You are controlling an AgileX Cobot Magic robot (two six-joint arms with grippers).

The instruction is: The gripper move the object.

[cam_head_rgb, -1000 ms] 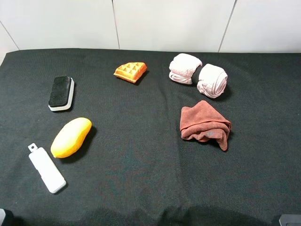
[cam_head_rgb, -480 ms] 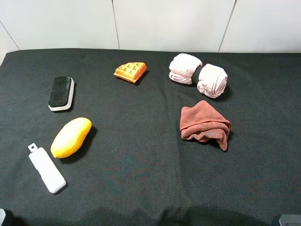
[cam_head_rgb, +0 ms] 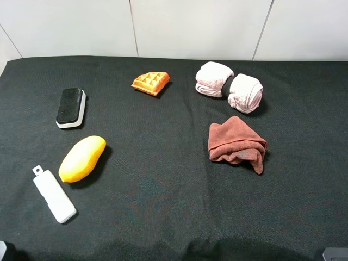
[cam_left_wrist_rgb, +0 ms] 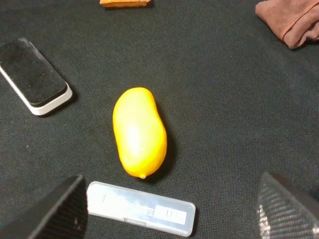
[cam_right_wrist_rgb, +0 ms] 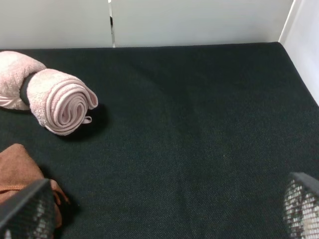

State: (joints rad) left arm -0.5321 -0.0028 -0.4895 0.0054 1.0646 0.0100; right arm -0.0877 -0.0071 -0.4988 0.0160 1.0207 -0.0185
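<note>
Black cloth (cam_head_rgb: pixel 163 185) covers the whole table, and everything lies on it. Nearest the front edge on the left is a white rectangular bar (cam_head_rgb: pixel 53 194), lying flat at a slant; in the left wrist view it (cam_left_wrist_rgb: pixel 140 208) carries a small pale label with marks too blurred to read. Just beyond it, close but not touching, lies the object (cam_head_rgb: pixel 82 158), a glossy yellow-orange mango shape resting on its side with nothing holding it. In the left wrist view the mango (cam_left_wrist_rgb: pixel 139 131) sits between and ahead of the two dark fingers of the left gripper (cam_left_wrist_rgb: pixel 172 211), whose fingertips (cam_left_wrist_rgb: pixel 67 211) stand wide apart at the picture's lower corners, released and gripping nothing. The right gripper (cam_right_wrist_rgb: pixel 159 211) likewise shows its fingers spread at the corners of its own view, empty above bare cloth.

Farther back on the left lies a board eraser (cam_head_rgb: pixel 71 107), black felt on a white base. Right of the middle sits a crumpled rust-brown cloth (cam_head_rgb: pixel 237 144). Behind it a rolled pink towel lies cinched around its middle by a dark band. Level with it, toward the middle, is an orange waffle wedge (cam_head_rgb: pixel 150 82). No brand or legible writing shows on any item. A white panelled wall (cam_head_rgb: pixel 196 27) closes the far side.
</note>
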